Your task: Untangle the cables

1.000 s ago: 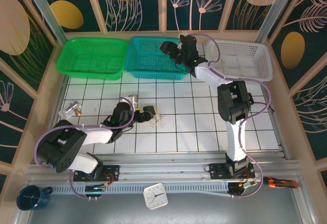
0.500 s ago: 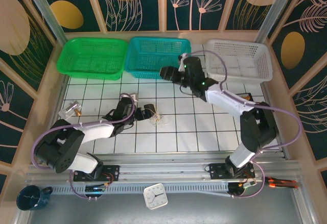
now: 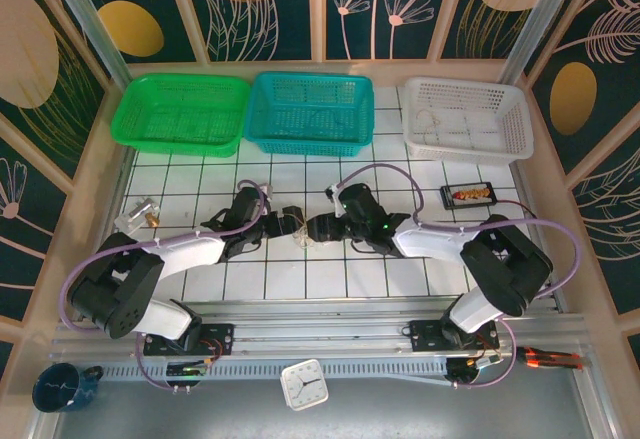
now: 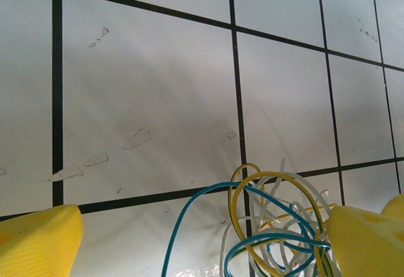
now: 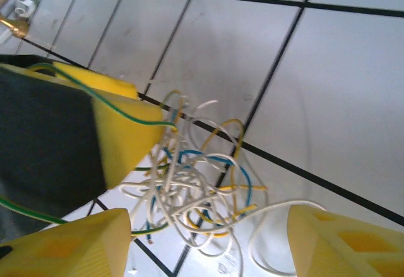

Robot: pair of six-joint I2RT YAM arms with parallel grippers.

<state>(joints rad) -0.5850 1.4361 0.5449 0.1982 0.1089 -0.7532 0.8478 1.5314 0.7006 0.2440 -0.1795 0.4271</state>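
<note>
The cables (image 3: 304, 243) are a small knot of thin white, yellow and blue-green wires on the tiled table, mid-front. My left gripper (image 3: 290, 222) stands open just left of the knot. In the left wrist view, the cables (image 4: 278, 226) lie between its yellow fingertips (image 4: 38, 239), nearer the right one. My right gripper (image 3: 318, 227) faces it from the right, also open. In the right wrist view, its fingertips (image 5: 347, 242) straddle the cables (image 5: 189, 188) without pinching them. A green wire drapes over the left gripper's yellow finger (image 5: 120, 125).
Green basket (image 3: 180, 109), teal basket (image 3: 310, 109) and white basket (image 3: 465, 119) line the far edge. A small black box (image 3: 468, 193) sits to the right, and a small clear-and-brass object (image 3: 138, 216) to the left. A clock (image 3: 303, 384) and mug (image 3: 60, 387) lie below the rail.
The right arm has swung down from over the teal basket to the knot, facing the left gripper. The left gripper has stayed nearly in place, open.
</note>
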